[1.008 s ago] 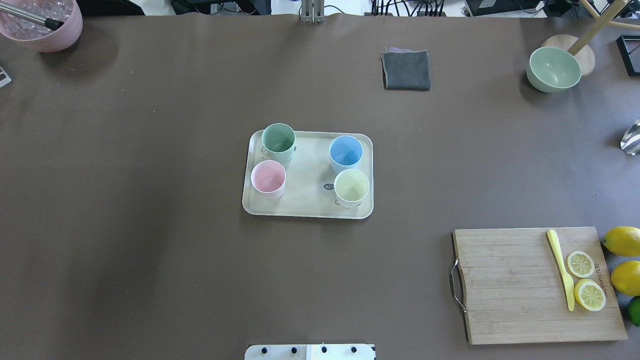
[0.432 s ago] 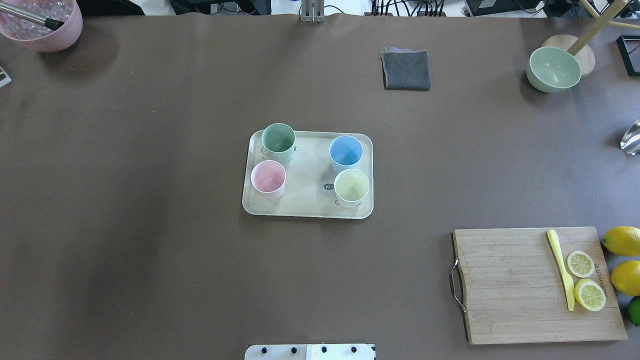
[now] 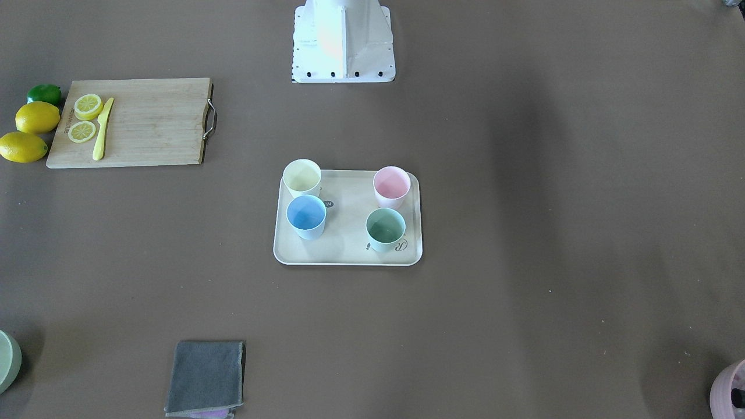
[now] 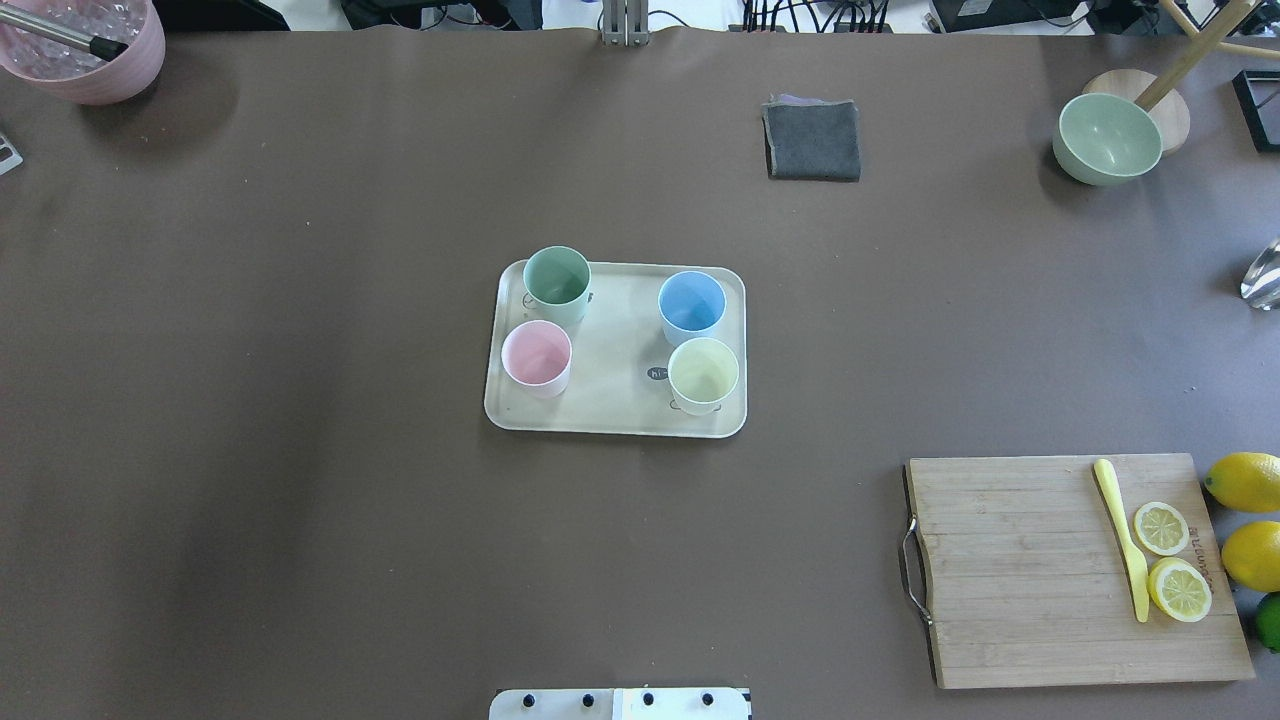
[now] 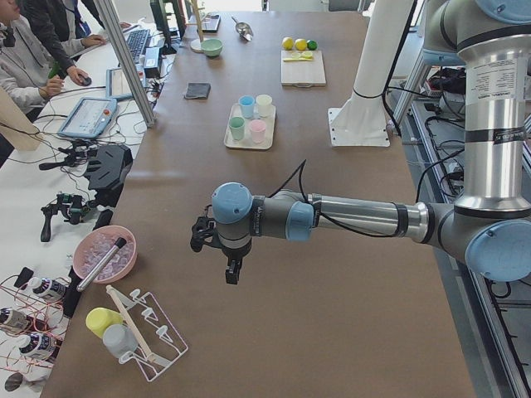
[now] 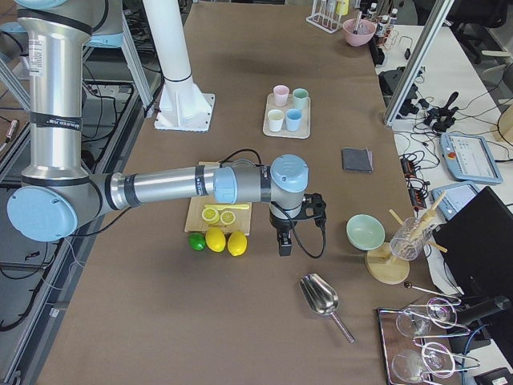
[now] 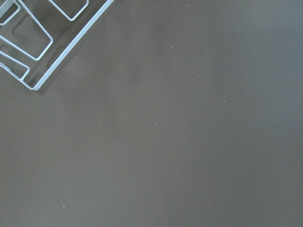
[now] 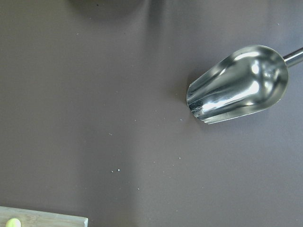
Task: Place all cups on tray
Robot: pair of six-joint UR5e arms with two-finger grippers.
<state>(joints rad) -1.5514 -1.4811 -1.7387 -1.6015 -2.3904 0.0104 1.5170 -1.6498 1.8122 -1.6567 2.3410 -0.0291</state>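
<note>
The cream tray [image 4: 615, 350] lies in the middle of the table, also in the front-facing view [image 3: 346, 233]. All four cups stand upright on it: mint green [image 4: 556, 276], pink [image 4: 536, 352], light blue [image 4: 691, 301] and pale yellow [image 4: 703, 370]. Both grippers are far from the tray. The left gripper [image 5: 233, 272] hangs over the table's left end. The right gripper [image 6: 283, 245] hangs near the lemons at the right end. They show only in the side views, so I cannot tell whether they are open or shut.
A wooden cutting board [image 4: 1010, 570] with lemon slices and a yellow knife lies at the right, lemons beside it. A grey cloth [image 4: 812, 140], a sage bowl [image 4: 1106, 136] and a pink bowl [image 4: 85, 45] stand at the far side. A metal scoop [image 8: 236, 85] and a wire rack [image 7: 28, 42] lie under the wrists.
</note>
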